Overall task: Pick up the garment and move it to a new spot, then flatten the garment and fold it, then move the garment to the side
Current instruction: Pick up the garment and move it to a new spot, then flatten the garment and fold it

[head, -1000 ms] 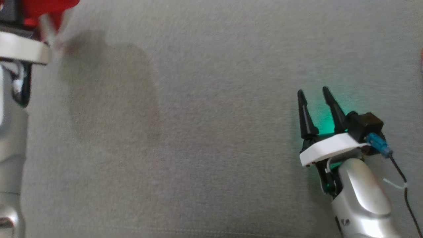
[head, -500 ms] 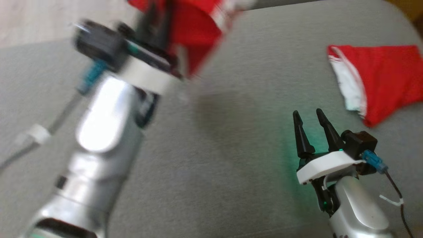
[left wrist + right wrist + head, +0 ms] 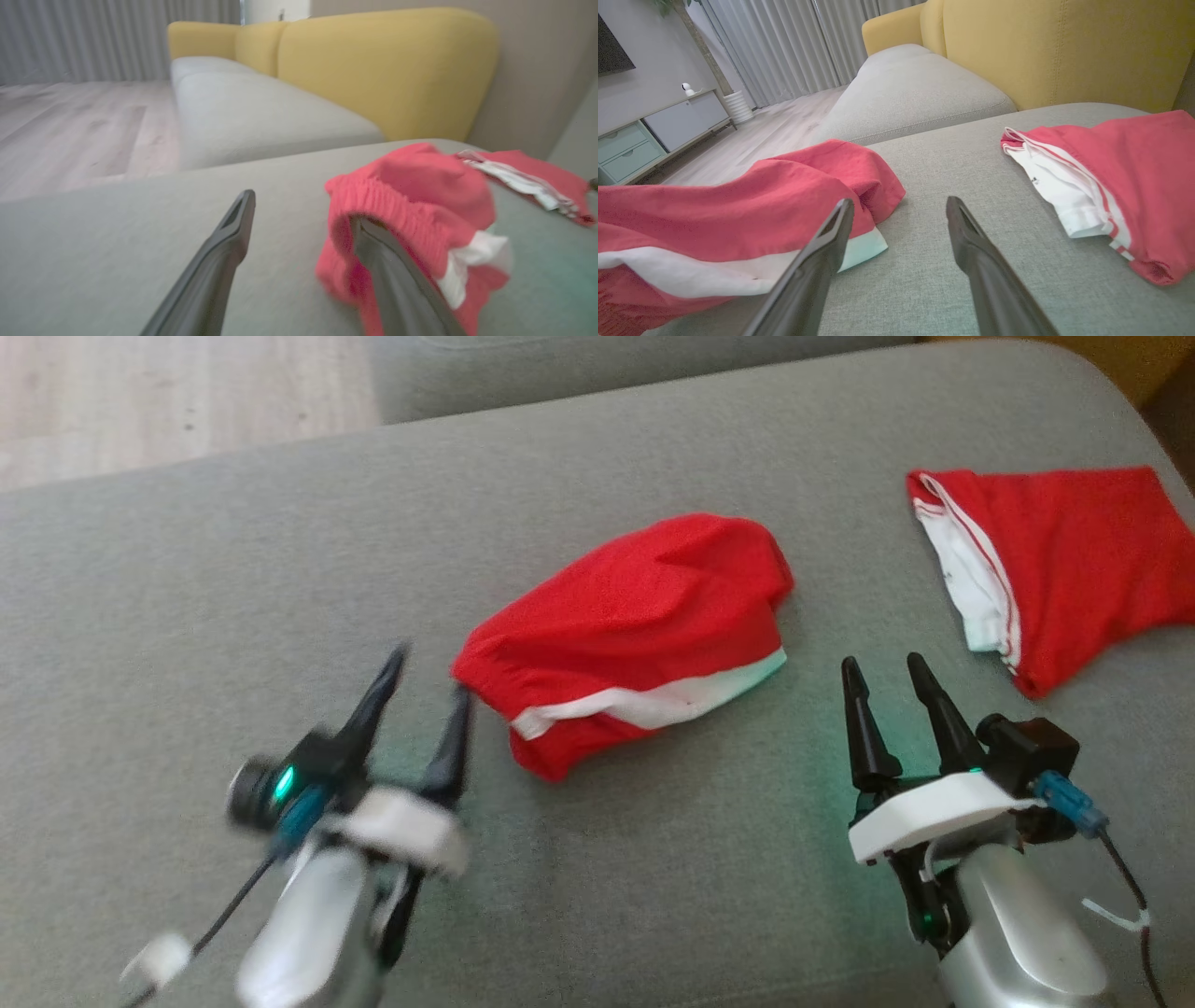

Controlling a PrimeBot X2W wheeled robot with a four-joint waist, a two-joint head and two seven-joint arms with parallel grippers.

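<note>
The crumpled red garment (image 3: 635, 625) lies mid-frame on the grey cushion (image 3: 187, 569), left gripper (image 3: 429, 677) and right gripper (image 3: 883, 663) flanking it with fingers apart; better to pinch opposite edges and draw outward evenly, first freeing the left finger possibly snagged in its hem.

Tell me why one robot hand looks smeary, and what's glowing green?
Head view: the dark-fingered left gripper is motion-blurred; the right gripper is sharp, its green light spilling onto the grey fabric cushion. Left wrist view: the crumpled red garment looks soft.
</note>
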